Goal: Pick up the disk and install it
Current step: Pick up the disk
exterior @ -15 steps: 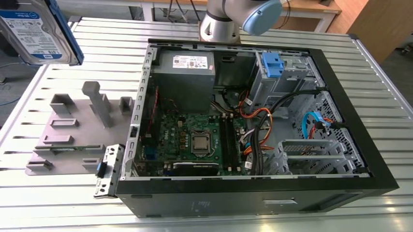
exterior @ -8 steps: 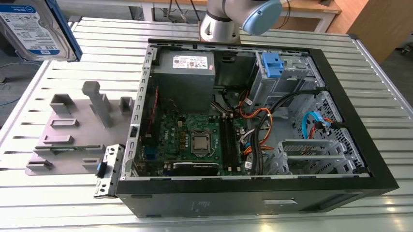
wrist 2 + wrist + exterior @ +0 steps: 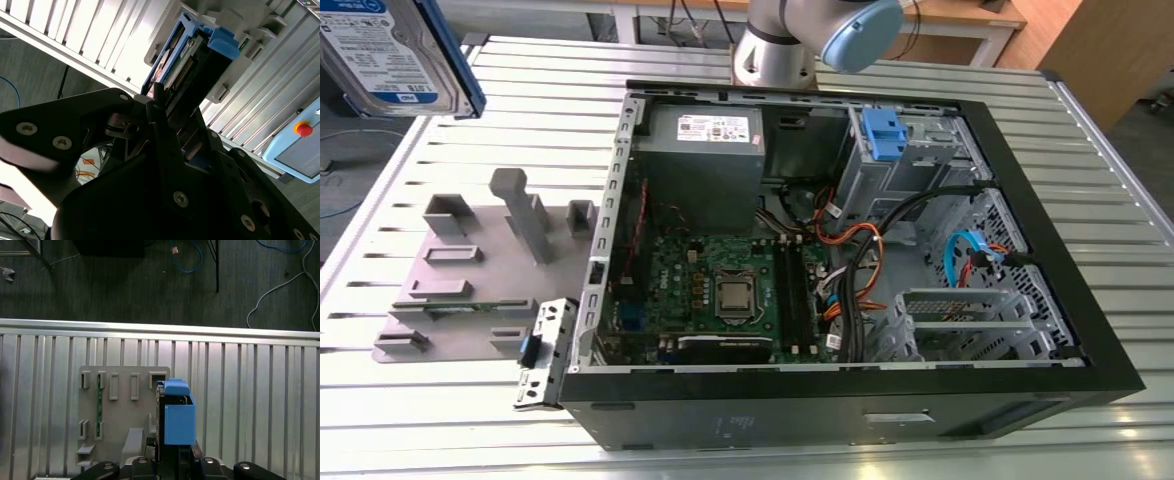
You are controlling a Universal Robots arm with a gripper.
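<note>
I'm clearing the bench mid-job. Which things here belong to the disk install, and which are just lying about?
In the job: disk, gripped in the claw; open computer case, probably where it goes.
Lying about: grey slotted holder; metal bracket beside the case; pendant with red button.

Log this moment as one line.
gripper: shut on the disk | disk: held in air, off the grey fixture | computer case: open on table

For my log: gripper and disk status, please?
Gripper shut on silver rectangular disk in blue plastic frame. Disk held above grey slotted holder plate. Open black computer case apart.
</note>
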